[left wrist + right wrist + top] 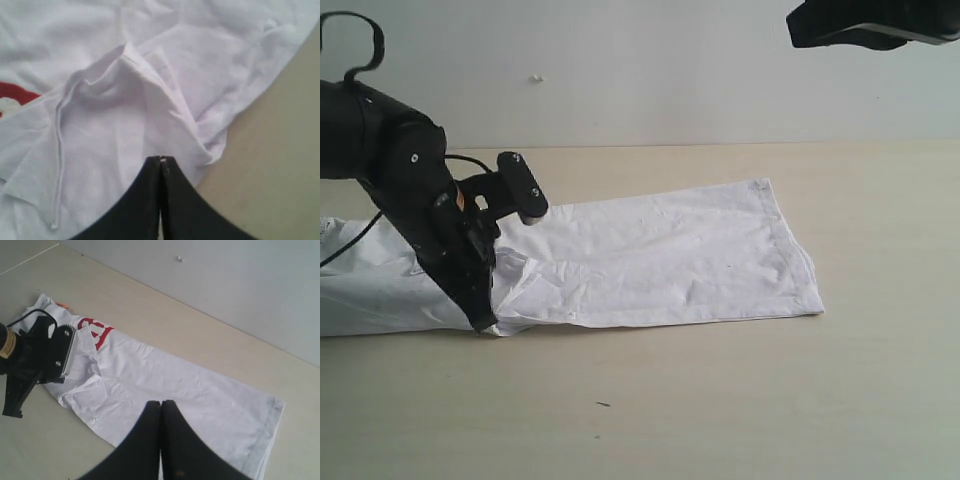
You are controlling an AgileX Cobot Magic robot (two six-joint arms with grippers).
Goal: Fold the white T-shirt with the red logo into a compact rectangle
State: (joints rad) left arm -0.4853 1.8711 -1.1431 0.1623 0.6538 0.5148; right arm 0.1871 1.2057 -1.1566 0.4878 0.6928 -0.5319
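Exterior view puts the left gripper [486, 322], fingers clenched together, at the crumpled front edge of the white T-shirt [670, 260]; the right gripper [161, 403], likewise clenched, hangs above it.

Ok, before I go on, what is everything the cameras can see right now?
white T-shirt: one, white, folded into a long strip on the table.
red logo: one, red, partly showing on the shirt near the left arm.
neck tag: one, orange, at the shirt's logo end.
table: one, beige, under the shirt.
wall: one, pale grey, behind the table.
left gripper: one, black, shut, tip down at the shirt's edge.
right gripper: one, black, shut, raised above the shirt.
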